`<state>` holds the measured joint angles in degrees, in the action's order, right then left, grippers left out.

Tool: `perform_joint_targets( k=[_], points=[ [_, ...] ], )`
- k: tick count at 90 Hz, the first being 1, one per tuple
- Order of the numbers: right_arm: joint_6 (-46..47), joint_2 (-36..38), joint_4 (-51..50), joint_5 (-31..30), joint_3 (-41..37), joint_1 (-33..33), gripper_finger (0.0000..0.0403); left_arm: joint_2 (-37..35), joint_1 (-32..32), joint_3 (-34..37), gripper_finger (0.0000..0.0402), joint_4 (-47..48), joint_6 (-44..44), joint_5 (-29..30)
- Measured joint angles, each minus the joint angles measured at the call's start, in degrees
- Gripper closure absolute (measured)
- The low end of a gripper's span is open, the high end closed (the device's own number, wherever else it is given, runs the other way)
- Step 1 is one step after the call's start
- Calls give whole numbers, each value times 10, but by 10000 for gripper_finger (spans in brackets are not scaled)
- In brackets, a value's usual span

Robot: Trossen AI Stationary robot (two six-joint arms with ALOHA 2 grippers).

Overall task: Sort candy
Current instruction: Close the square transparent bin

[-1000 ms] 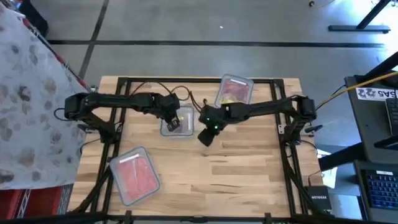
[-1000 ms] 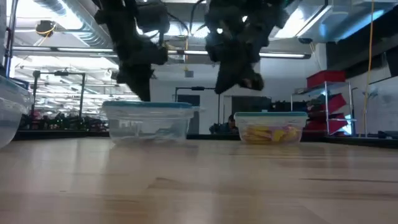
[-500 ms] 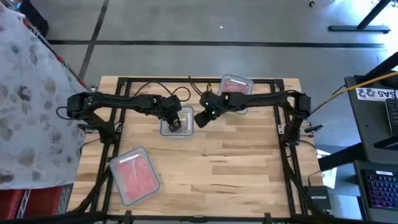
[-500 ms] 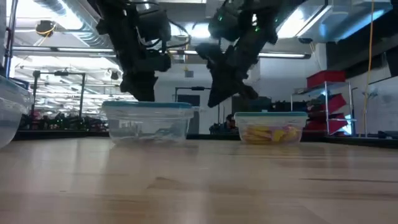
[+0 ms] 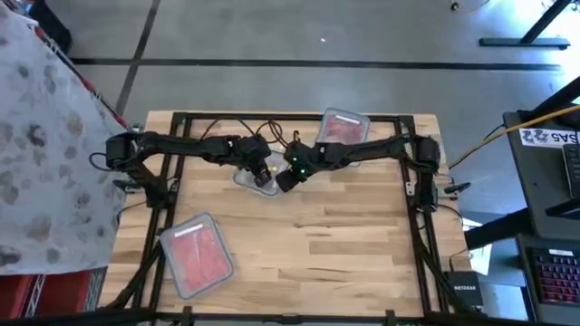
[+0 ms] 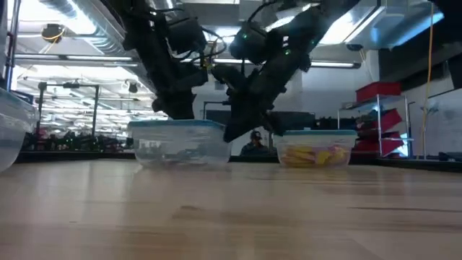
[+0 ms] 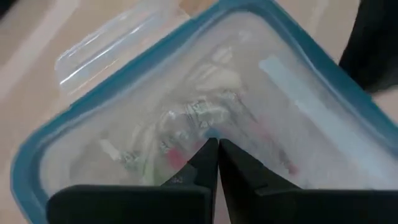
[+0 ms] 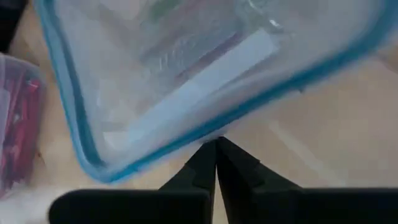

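Note:
A clear container with a blue rim (image 5: 246, 178) (image 6: 180, 144) stands at the table's far middle and holds silvery-clear candy (image 7: 199, 118). My left gripper (image 5: 263, 172) (image 7: 212, 142) is shut, and its tips are on top of this container's closed lid. My right gripper (image 5: 282, 179) (image 8: 215, 142) is also shut and slants down at the container's right side, with its tips at the blue rim. A second container holds yellow candy (image 6: 314, 153). A third holds red candy (image 5: 195, 255). My left gripper comes from above with its shut tips on the container's lid. Whether a piece is between the fingers, I cannot tell. My right gripper's shut tips meet the outside of the container's blue rim (image 8: 205, 132), slanting down from the table's right. The container rests on the table.
The yellow-candy container (image 5: 341, 134) stands at the far edge, just beyond my right arm. The red-candy container (image 5: 195, 255) lies near the front left corner. A clear latch flap sticks out from the middle container's lid. Bare wood fills the table's near middle and right.
My right gripper has gone from the table's middle toward the far left and down, up to the clear container's side. My left gripper is still on top of that container's lid. The container has slid a little toward the table's right.

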<state>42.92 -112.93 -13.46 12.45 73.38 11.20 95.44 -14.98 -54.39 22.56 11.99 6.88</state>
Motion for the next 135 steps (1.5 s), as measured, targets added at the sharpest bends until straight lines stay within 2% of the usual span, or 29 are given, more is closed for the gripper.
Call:
perform_joint_targets(
  k=[10, 19, 30, 42, 50, 56, 65, 74, 80, 85, 98, 105, 119, 135],
  points=[
    [-5, -3, 2, -8, 0, -9, 403, 1, 0, 0, 401, -7, -2, -4],
    [-24, 32, -50, -21, 0, -9, 403, -3, 2, 0, 401, -20, -4, -17],
    [-47, 106, -88, -68, 2, 6, 403, -52, 7, -1, 401, 23, 1, -43],
    [-51, 138, -91, -77, 3, 48, 403, -109, 9, -15, 401, 63, 10, -38],
    [-60, 127, -98, -54, 2, 74, 403, -148, 8, -26, 401, 64, 26, -30],
    [-60, 109, -95, -39, 2, 84, 403, -167, 8, -24, 401, 99, 55, -26],
    [-59, 78, -97, -21, 1, 82, 403, -175, 8, -24, 402, 146, 118, -20],
    [-51, 51, -84, -8, 1, 67, 403, -171, 8, -6, 402, 169, 124, -17],
    [-49, 36, -73, -13, 2, 52, 403, -155, 8, 24, 401, 162, 117, -16],
    [-43, 30, -58, 6, 2, 41, 403, -149, 8, 41, 402, 132, 111, -12],
    [-75, 26, -42, 118, -1, -3, 403, -141, 6, 60, 402, 52, 95, 1],
    [-77, 41, -65, 132, 1, -24, 403, -140, 3, 49, 402, 48, 99, 13],
    [-74, 80, -95, 76, 0, -34, 403, -156, 8, 19, 402, 57, 93, 22],
    [-59, 106, -88, -8, 2, -16, 403, -162, 24, 18, 402, 59, 82, 21]
  ],
)
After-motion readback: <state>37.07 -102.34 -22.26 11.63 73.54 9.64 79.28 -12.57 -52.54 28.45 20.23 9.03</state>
